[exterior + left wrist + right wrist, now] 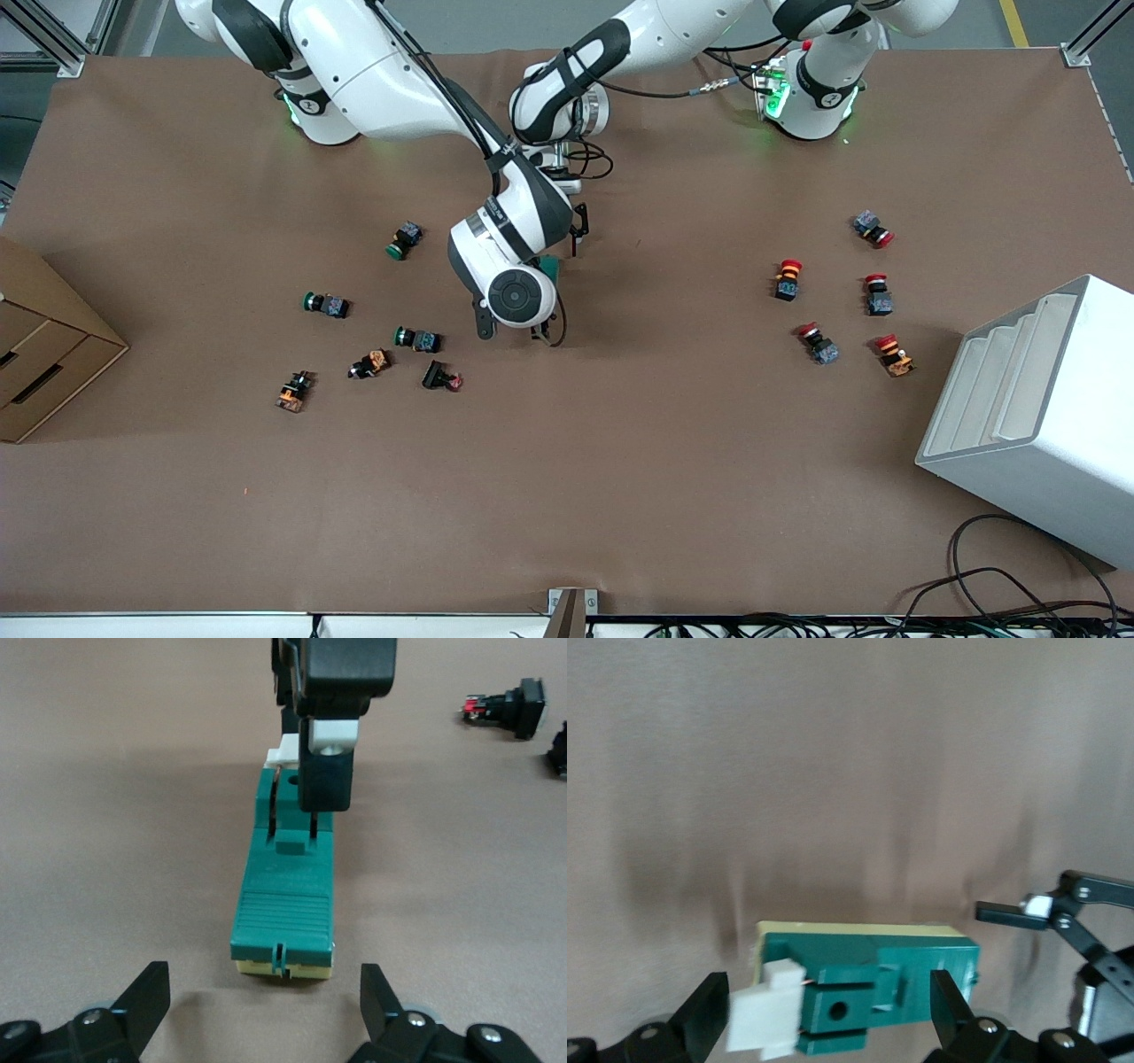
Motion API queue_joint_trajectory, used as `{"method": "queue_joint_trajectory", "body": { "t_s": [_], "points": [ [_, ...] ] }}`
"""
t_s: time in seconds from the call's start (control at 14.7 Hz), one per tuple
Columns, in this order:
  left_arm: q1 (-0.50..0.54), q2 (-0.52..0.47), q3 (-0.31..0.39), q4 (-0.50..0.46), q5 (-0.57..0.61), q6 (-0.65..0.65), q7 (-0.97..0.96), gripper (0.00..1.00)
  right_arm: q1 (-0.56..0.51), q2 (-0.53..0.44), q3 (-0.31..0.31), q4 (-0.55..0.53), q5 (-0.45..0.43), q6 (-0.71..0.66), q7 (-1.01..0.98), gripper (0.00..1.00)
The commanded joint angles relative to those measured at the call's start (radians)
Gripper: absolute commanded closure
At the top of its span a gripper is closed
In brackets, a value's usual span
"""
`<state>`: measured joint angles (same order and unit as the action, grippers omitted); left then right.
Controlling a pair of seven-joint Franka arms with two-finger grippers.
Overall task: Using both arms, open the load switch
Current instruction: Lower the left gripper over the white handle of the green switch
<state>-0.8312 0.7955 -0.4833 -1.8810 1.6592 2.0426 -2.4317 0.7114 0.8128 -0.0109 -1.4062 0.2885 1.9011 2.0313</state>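
Load switch [285, 895] flat on table, white lever [769, 1017] not yet swung (judged); right gripper [824, 1014] spread astride lever end; left gripper [264, 1003] wide, approx. aligned w/ other end; nothing gripped.

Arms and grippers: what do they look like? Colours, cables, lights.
Both arms, the right arm and the left arm, have glossy white rounded shells with black bands at the joints. Each base glows green. Black cables run along the links, looping loosely near the wrists. The left gripper and right gripper are black, with two angular fingers and silver screws.
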Motion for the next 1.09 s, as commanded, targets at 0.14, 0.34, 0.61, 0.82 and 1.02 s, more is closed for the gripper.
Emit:
{"method": "queue_joint_trajectory", "body": {
  "t_s": [0.14,0.34,0.61,0.82,1.02],
  "points": [
    [-0.031,0.019,0.026,0.023,0.046,-0.035,-0.010,0.04,-0.003,-0.001,0.017,0.036,0.018,-0.114,0.006,0.00],
    [-0.042,0.028,0.028,0.028,0.050,-0.048,-0.013,0.03,-0.013,-0.001,0.032,0.075,0.017,-0.161,0.004,0.00],
    [-0.057,0.062,0.028,0.069,0.050,-0.087,-0.044,0.01,-0.020,-0.003,0.035,0.110,0.018,-0.212,-0.008,0.00],
    [-0.065,0.083,0.028,0.089,0.051,-0.102,-0.046,0.01,-0.021,-0.003,0.042,0.119,0.018,-0.250,-0.009,0.00],
    [-0.065,0.090,0.028,0.091,0.051,-0.114,-0.036,0.01,-0.020,-0.003,0.042,0.119,0.024,-0.302,-0.028,0.00]
  ]
}}
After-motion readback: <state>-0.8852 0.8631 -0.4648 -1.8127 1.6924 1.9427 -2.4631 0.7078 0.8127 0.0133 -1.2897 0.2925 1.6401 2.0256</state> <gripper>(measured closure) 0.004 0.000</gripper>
